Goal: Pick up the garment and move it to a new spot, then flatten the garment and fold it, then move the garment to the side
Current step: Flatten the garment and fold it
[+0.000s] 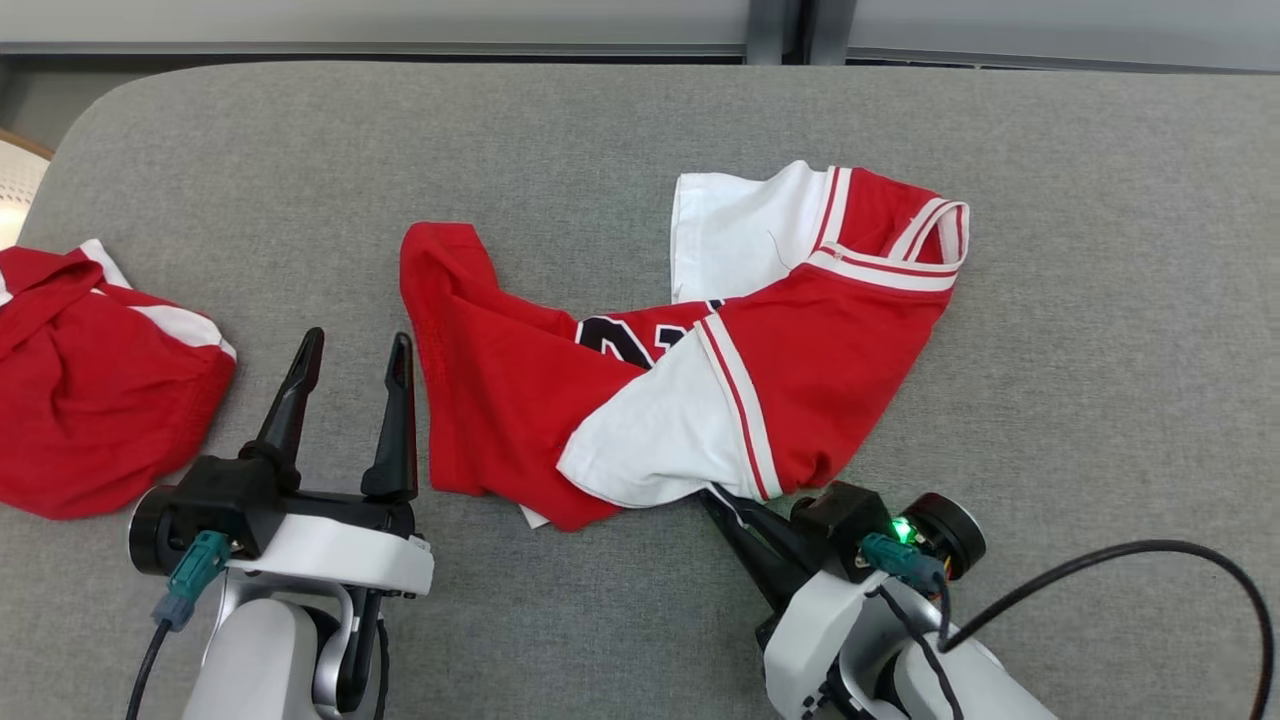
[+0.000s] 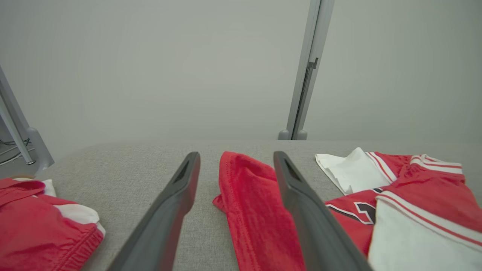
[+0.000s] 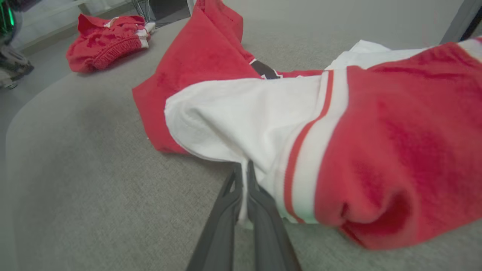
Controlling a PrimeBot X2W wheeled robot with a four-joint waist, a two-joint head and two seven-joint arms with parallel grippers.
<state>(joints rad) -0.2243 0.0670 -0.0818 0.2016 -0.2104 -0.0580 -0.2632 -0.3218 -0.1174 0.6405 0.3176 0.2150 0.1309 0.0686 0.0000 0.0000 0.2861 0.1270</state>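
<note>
Right tool [image 3: 243, 177]: clenched on the near white hem of the garment [image 1: 800, 370], with only a thin fold between its fingers.
Left tool [image 1: 355, 345]: released, gripping nothing, just beside the garment's left red edge.
Garment: crumpled and twisted, mid-desk [image 1: 600, 130].
Second red garment [image 1: 90, 400]: well apart, at the left.
Risk: the pinch looks shallow, so the hem may slip out on lifting. A one-point lift would leave the cloth hanging bunched, and it could snag on the left tool.

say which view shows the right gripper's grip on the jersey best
Right wrist view: right gripper shut on the jersey's white edge, close up. Head view hides fingertips under cloth; left wrist view gives the jersey's red end.
</note>
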